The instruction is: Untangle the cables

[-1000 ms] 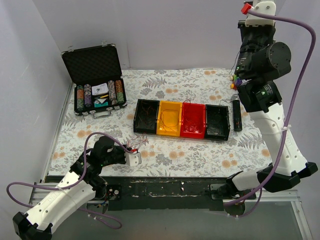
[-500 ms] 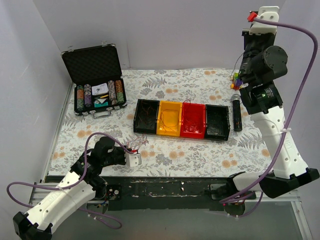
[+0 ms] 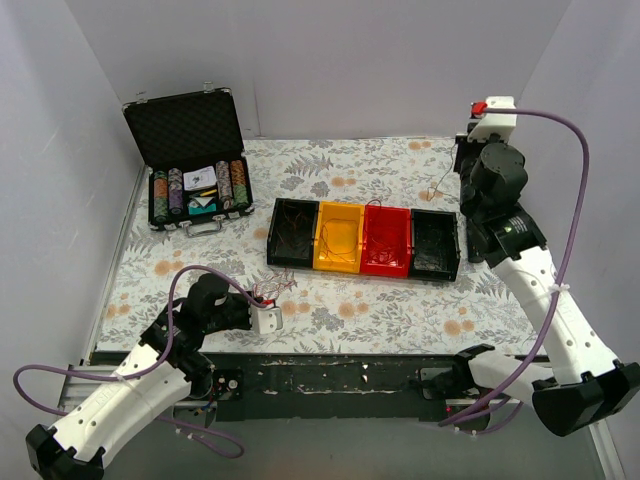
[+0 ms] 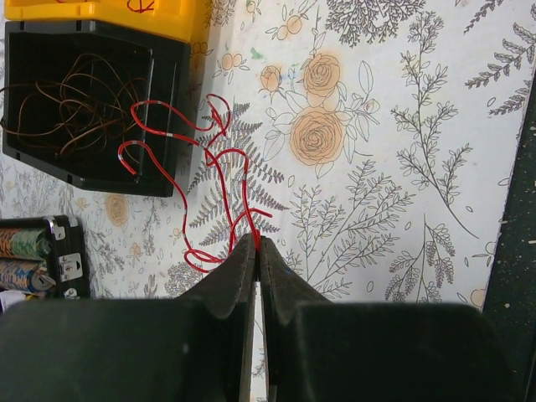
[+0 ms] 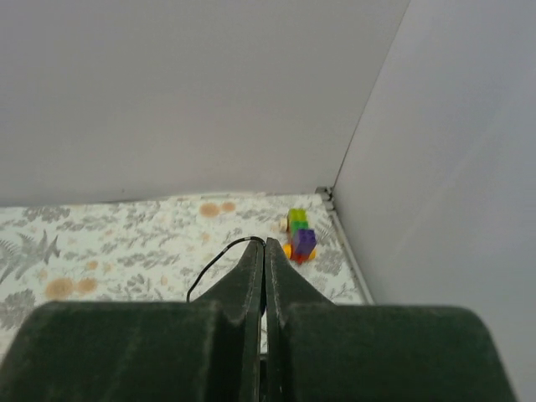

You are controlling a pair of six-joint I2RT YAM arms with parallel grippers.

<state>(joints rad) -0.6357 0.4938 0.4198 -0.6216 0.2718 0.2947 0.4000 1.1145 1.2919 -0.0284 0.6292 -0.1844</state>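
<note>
Red cables [image 4: 245, 188], we note, are clamped in the left gripper [image 4: 256, 247], trailing ahead of it; the right gripper [image 5: 265, 247] pinches a dark cable [image 5: 205, 268].

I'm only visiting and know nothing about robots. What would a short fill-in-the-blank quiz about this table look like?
1. The left gripper is shut on thin ____ cables.
2. The right gripper, also shut, pinches just ____ dark cable.
3. The row of bins in the middle of the table has ____ compartments.
4. The chip case at the far left stands with its lid ____.

Missing words: red; one; four; open.
</note>
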